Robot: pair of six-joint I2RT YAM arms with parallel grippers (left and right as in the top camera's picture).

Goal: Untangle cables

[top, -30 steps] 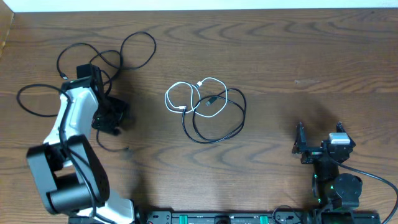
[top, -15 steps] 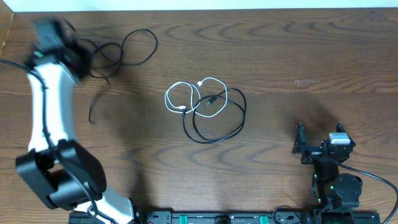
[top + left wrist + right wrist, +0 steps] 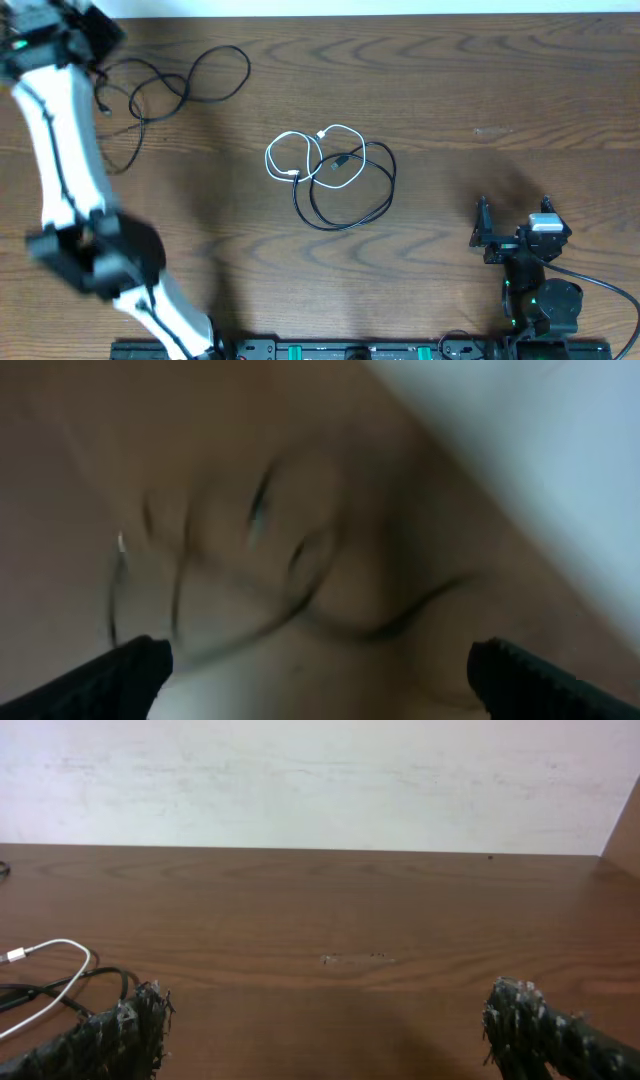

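Observation:
One long black cable (image 3: 190,78) lies in loose loops at the far left of the table; it shows only as blurred dark loops (image 3: 300,585) in the left wrist view. My left gripper (image 3: 70,30) is blurred at the table's far left corner, above that cable's left end. Its jaws (image 3: 320,680) stand wide apart and hold nothing. The white cable (image 3: 300,152) and a second black cable (image 3: 350,195) lie tangled together in the middle. My right gripper (image 3: 513,212) rests open near the front right, with the white cable (image 3: 50,970) at the left edge of its view.
The brown wooden table (image 3: 500,90) ends at a pale wall along its far edge (image 3: 320,780). The left arm's white link (image 3: 60,150) stretches along the table's left side. The arm bases and their cords sit at the front edge (image 3: 540,310).
My left arm swung from beside the left black cable up to the far left corner. That cable shifted and its loops changed shape. The left gripper's jaws now stand open. The right arm stayed still.

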